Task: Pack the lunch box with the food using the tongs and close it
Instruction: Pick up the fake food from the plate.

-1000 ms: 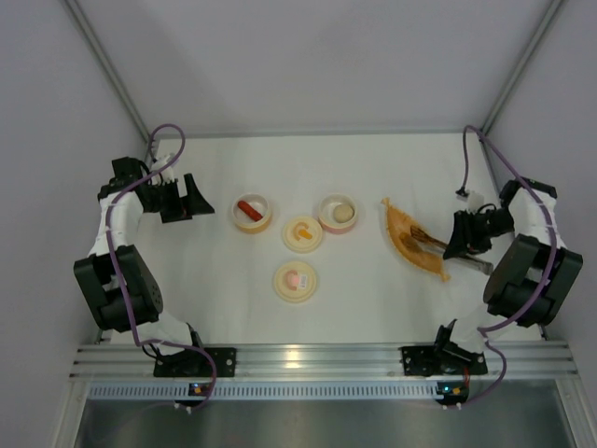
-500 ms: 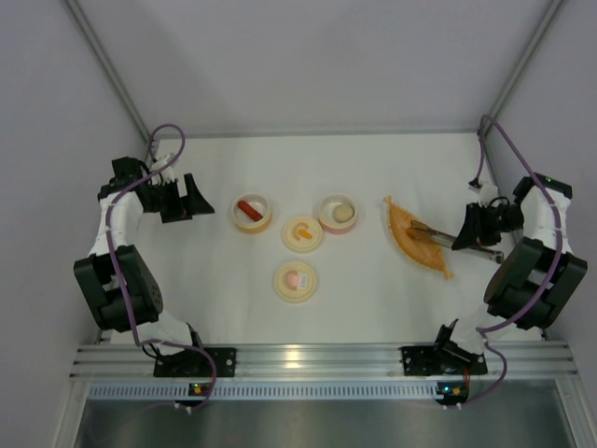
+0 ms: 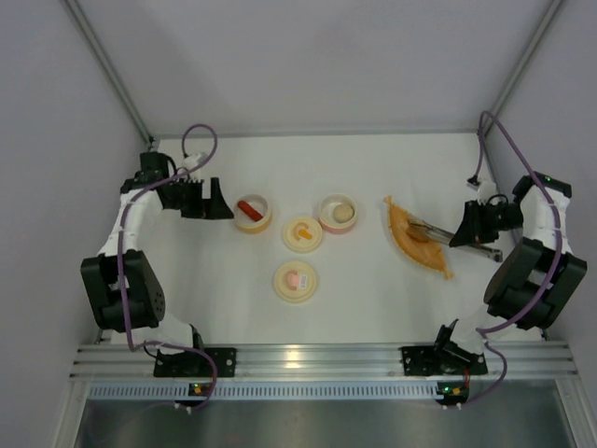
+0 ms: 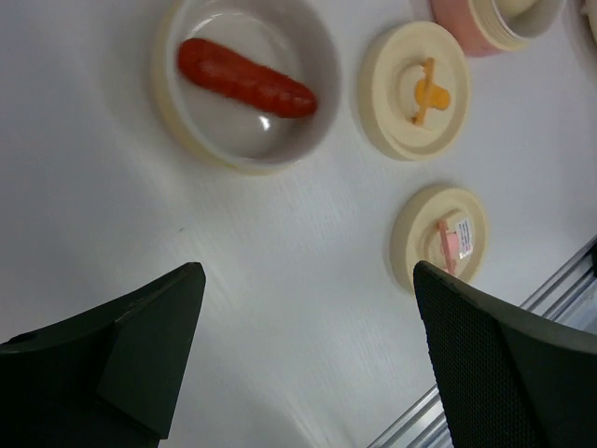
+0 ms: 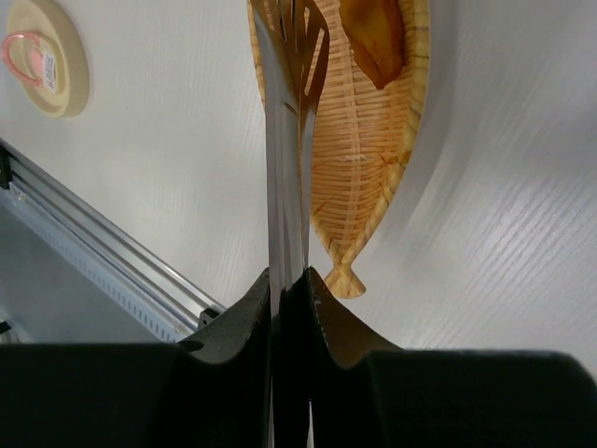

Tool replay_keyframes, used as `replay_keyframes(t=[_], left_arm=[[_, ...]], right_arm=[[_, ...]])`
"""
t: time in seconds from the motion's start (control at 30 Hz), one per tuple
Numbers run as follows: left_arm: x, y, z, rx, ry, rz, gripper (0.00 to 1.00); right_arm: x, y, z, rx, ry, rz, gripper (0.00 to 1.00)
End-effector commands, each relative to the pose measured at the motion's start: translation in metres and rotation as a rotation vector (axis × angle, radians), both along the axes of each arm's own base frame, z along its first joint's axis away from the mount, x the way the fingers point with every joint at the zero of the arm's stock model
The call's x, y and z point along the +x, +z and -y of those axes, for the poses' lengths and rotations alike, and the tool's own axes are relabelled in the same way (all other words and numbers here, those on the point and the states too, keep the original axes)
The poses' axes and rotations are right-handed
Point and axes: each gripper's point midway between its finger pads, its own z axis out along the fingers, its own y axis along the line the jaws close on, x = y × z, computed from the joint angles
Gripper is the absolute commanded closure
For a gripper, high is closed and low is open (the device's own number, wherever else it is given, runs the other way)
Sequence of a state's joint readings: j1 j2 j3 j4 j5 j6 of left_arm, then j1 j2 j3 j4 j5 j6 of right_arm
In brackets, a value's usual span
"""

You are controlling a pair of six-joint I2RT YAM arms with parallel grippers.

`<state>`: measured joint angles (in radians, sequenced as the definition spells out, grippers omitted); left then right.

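While the right gripper (image 5: 289,280) pinches the tongs (image 5: 284,168) partway along, tips over the tray (image 5: 373,159) near the table's (image 3: 373,299) right edge, and the left gripper (image 4: 308,317) hangs spread by the sausage (image 4: 245,77) bowl (image 4: 224,140), the likely fault is tongs swivelling in that thin hold or snagging the weave.

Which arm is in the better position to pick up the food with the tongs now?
Right. The right tool is shut on the tongs, whose tips reach over the orange tray. The left tool is open and empty, near the bowl with the sausage.
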<state>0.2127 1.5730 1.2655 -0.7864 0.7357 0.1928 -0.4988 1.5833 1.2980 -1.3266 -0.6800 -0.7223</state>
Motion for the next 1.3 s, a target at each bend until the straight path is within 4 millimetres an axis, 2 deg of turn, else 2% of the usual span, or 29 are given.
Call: replay_keyframes(t=[0.0,0.03,0.07,0.1,0.13,0.17,0.2,0.27,0.3,0.37,0.4,0.47,0.5,0.53,0.6,0.67,0.7,0.73,0.93,1.0,1.27], left_arm=[[-0.010,0.030,0.058,0.123,-0.236,0.212,0.02],[-0.010,0.041,0.074,0.159,-0.281,0.292,0.02],[-0.014,0.042,0.086,0.201,-0.344,0.343,0.02],[-0.027,0.038,0.109,0.226,-0.431,0.368,0.02],[-0.031,0.041,0.118,0.241,-0.470,0.404,0.02],[-0.032,0.052,0.126,0.261,-0.513,0.487,0.02],[-0.037,0.057,0.139,0.260,-0.562,0.532,0.02],[-0.036,0.075,0.152,0.297,-0.614,0.663,0.02],[-0.043,0.080,0.169,0.302,-0.672,0.714,0.02],[-0.045,0.088,0.184,0.354,-0.724,0.803,0.02],[-0.052,0.094,0.205,0.347,-0.771,0.863,0.01],[-0.057,0.097,0.223,0.375,-0.819,0.932,0.02],[-0.064,0.105,0.242,0.358,-0.851,0.994,0.02],[-0.063,0.104,0.250,0.377,-0.863,1.019,0.02],[-0.076,0.104,0.275,0.368,-0.932,1.065,0.02],[-0.077,0.099,0.290,0.373,-0.954,1.079,0.02],[-0.085,0.098,0.301,0.358,-0.982,1.086,0.02],[-0.085,0.091,0.310,0.350,-0.994,1.069,0.02],[-0.101,0.093,0.348,0.250,-1.027,1.073,0.02],[-0.104,0.092,0.360,0.228,-1.037,1.078,0.02],[-0.099,0.083,0.379,0.272,-1.023,1.130,0.02]], right_arm=[[-0.019,0.039,-0.039,0.134,0.056,0.003,0.85],[-0.018,0.042,-0.045,0.148,0.071,0.011,0.83],[-0.016,0.044,-0.052,0.164,0.089,0.020,0.81],[-0.015,0.049,-0.069,0.202,0.131,0.032,0.80],[-0.013,0.052,-0.078,0.222,0.147,0.031,0.78],[-0.012,0.054,-0.086,0.244,0.160,0.032,0.78],[-0.008,0.056,-0.101,0.275,0.200,0.039,0.77],[-0.007,0.054,-0.120,0.303,0.226,0.012,0.77],[-0.005,0.056,-0.127,0.330,0.234,0.015,0.77],[0.000,0.057,-0.138,0.354,0.236,0.012,0.77],[0.000,0.058,-0.146,0.381,0.252,0.000,0.77],[0.001,0.059,-0.157,0.411,0.271,-0.018,0.75],[0.001,0.060,-0.161,0.429,0.276,-0.026,0.74],[0.000,0.060,-0.164,0.437,0.274,-0.038,0.73],[-0.001,0.060,-0.170,0.456,0.284,-0.050,0.73],[-0.002,0.059,-0.175,0.454,0.293,-0.052,0.73],[-0.002,0.060,-0.176,0.457,0.298,-0.052,0.73],[-0.002,0.060,-0.178,0.461,0.300,-0.056,0.73],[-0.004,0.061,-0.183,0.477,0.310,-0.066,0.73],[-0.010,0.063,-0.192,0.484,0.348,-0.072,0.72],[-0.018,0.064,-0.199,0.506,0.378,-0.086,0.72]])
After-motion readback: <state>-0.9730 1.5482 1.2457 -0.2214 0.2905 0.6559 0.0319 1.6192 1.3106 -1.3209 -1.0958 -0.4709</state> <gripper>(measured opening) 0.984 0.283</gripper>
